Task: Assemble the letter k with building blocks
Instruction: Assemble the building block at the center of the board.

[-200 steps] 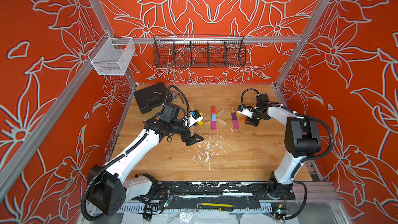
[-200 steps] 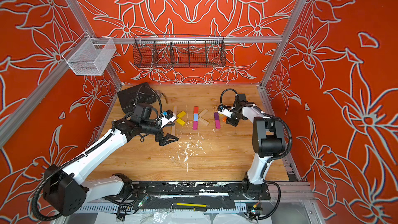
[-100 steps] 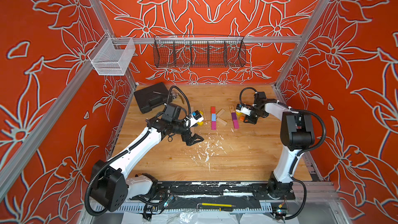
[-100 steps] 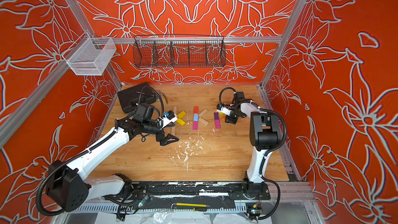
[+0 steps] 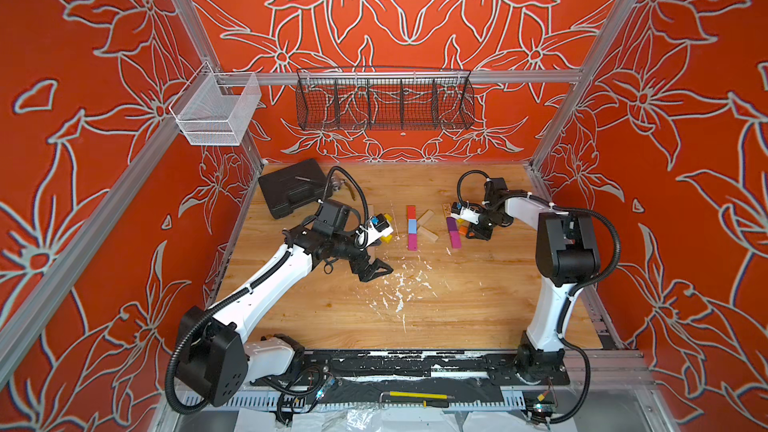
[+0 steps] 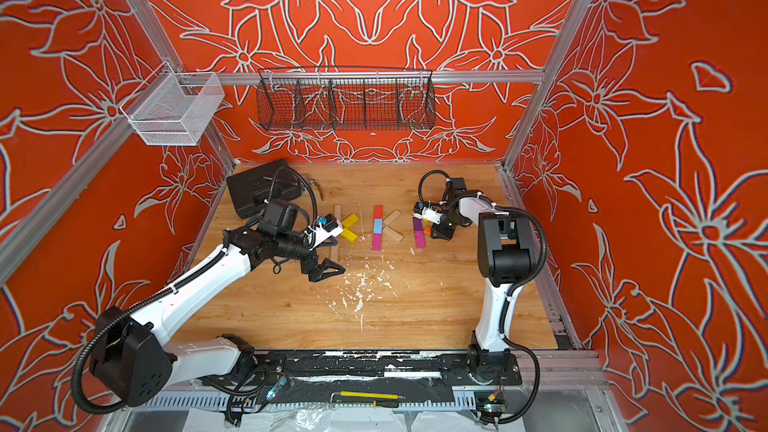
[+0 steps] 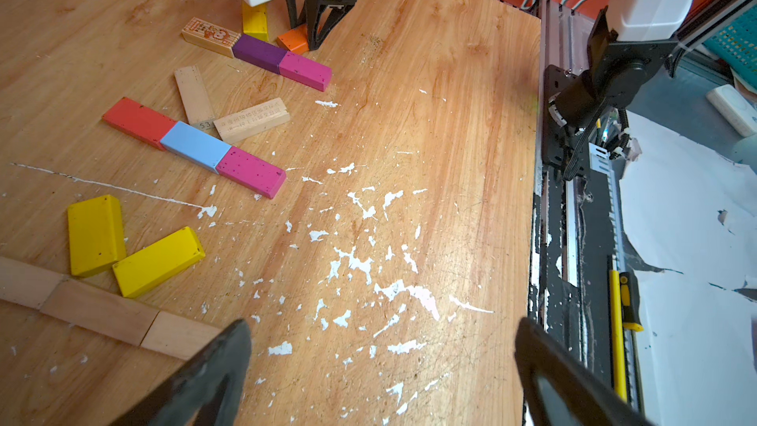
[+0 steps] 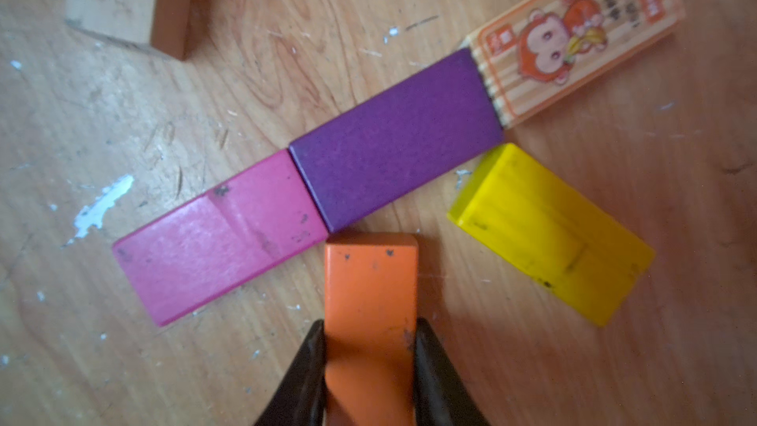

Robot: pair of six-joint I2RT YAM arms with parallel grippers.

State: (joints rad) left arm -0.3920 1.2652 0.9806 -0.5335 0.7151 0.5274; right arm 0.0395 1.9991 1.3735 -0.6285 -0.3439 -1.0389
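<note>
Top views, right gripper (image 5: 473, 235): centre right of the frame, clamped on the orange block (image 5: 462, 228), just beside the purple block (image 5: 451, 224) and magenta block (image 5: 455, 239).
Top views, left gripper (image 5: 374, 271): left of centre, jaws spread wide and empty over bare table (image 5: 457, 309), well apart from that group.
Left wrist, your view: wide-spread fingers over paint-flecked wood, with the orange block far across the table.
Right wrist, stem: printed block (image 8: 573, 34), purple and magenta lie end to end in one line.
Right wrist, orange block: pinched by its long sides. Its long axis runs straight out from the fingertips, and its free end is at the purple-magenta seam.
Right wrist, yellow block (image 8: 549, 231): slants off the purple block towards the printed end.
Bearing: you hold orange slanting towards the magenta end, mirroring yellow.
Nearer arm: right.
Judged next: set down and release; contact with the wood cannot be told.
</note>
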